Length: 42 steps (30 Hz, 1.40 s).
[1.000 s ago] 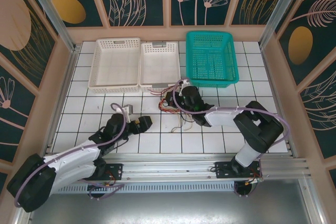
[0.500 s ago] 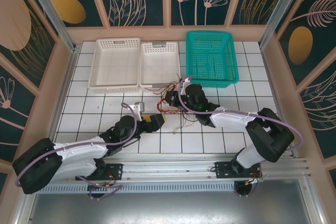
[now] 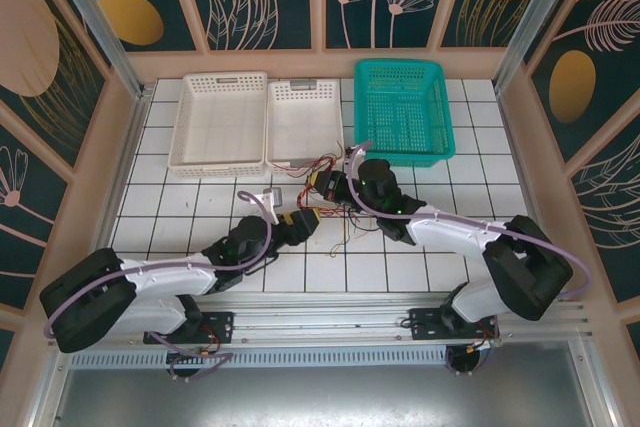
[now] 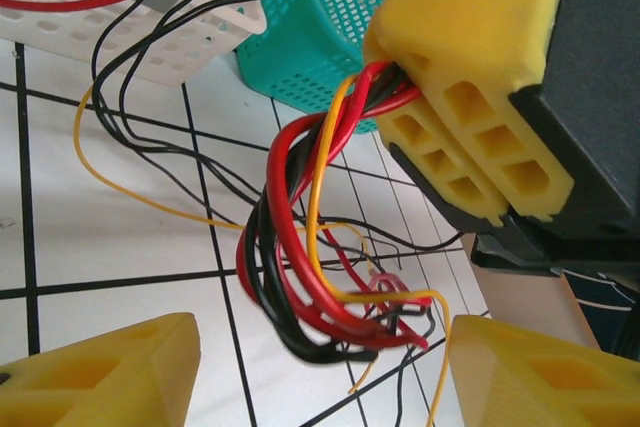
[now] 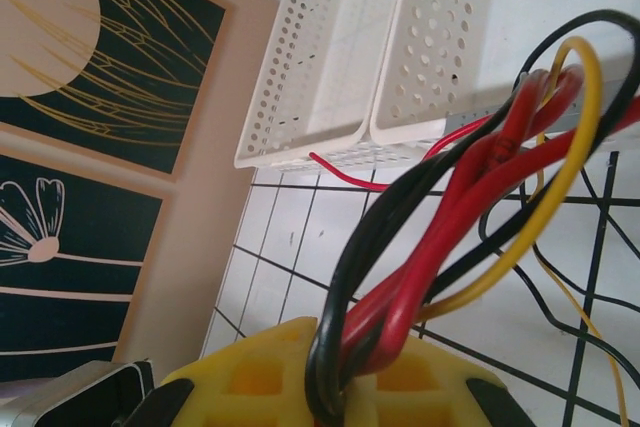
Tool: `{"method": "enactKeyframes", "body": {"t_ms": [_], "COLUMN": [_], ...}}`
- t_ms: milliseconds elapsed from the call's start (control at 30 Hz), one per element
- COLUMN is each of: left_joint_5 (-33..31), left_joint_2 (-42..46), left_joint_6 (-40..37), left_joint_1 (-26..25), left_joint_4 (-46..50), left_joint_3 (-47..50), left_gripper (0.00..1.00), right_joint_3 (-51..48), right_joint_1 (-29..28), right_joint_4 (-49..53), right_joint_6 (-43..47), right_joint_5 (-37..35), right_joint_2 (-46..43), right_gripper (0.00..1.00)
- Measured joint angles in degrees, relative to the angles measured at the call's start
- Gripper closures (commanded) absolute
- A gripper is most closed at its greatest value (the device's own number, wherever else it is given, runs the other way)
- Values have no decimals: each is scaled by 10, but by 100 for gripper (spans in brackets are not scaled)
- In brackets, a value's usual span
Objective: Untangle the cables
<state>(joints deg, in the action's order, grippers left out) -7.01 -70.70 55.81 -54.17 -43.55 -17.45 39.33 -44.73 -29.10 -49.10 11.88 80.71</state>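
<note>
The cables [image 3: 322,204] are a tangle of thin red, black and yellow wires on the white tiles at mid table. My right gripper [image 3: 330,185] is shut on a twisted bunch of them [image 5: 470,197], and the wires enter between its yellow fingers [image 5: 290,377]. In the left wrist view that bunch [image 4: 290,277] hangs in a loop from the right gripper's fingers [image 4: 480,57]. My left gripper [image 4: 320,377] is open. Its two yellow fingers [image 4: 100,372] stand either side of the loop's lower end, apart from it. From above, the left gripper [image 3: 298,224] sits just front-left of the tangle.
Two white baskets [image 3: 222,122] [image 3: 305,122] and a teal basket [image 3: 402,107] stand side by side along the back of the table. Loose wire ends trail over the tiles [image 4: 120,247] towards the white baskets. Wooden walls close in both sides.
My left arm has reached forward and right until its gripper frames the hanging loop, and its jaws have narrowed. The right gripper has risen slightly with the bunch.
</note>
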Motion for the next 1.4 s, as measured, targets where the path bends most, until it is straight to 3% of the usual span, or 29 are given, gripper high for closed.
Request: {"method": "enactKeyframes", "body": {"t_ms": [200,500,633,867,1400], "left_joint_5": [-12,-12,-12,-5,110], "left_joint_2": [-8,-17,-17,6,105], "left_joint_6": [0,4,5,-3,-106], "left_joint_1": [0,0,0,-2,-3], "left_joint_4": [-6,-15,-17,-10,111], "left_joint_3": [-8,-13,-13,-7,-1], "left_gripper": [36,57,68,100,100], "right_joint_3": [0,0,0,0,34], "right_joint_1": [-9,-11,-12,-14,-7], "right_joint_4": [0,1,3,24,198], "right_joint_6": [-12,-25,-25,-25,37], "right_joint_5": [2,2,2,-3,26], "right_joint_2": [-3,-17,-27,-46,-101], "right_gripper": [100,100,100,100,100]}}
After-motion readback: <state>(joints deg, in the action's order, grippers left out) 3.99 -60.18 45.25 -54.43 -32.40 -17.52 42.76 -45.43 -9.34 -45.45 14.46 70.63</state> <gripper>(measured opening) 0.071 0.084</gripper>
